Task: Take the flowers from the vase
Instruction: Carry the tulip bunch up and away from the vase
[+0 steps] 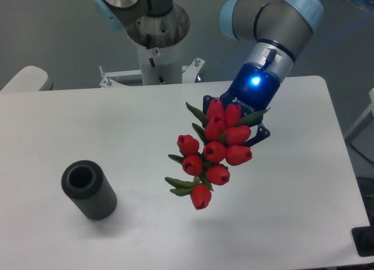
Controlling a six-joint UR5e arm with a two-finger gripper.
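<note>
Fixed camera view from my remote station: the bunch of red tulip buds with green leaves and stems (213,154) hangs in the air above the white table (292,223), well to the right of the small dark grey ribbed cylinder vase (89,190). I count about nine buds, the lowest one pointing down and to the left, the uppermost pair tucked right against the tool. The bunch is tilted, its heads trailing down-left from the blue two-finger gripper (236,123), whose body shows a lit blue spot and white lettering. The stems run up behind the buds into the gripper, so I read the jaws as pinched on the stems, though the fingers themselves are mostly hidden by the flowers; only a dark edge of them shows on each side of the top buds.

The vase stands on the table near the front left, leaning slightly in this view, its round opening dark and with nothing in it. It is well apart from the flowers and from the arm.

The grey arm with light blue joint caps (274,16) reaches in from the upper right, and its white and grey base column (156,33) stands behind the table's far edge.
</note>
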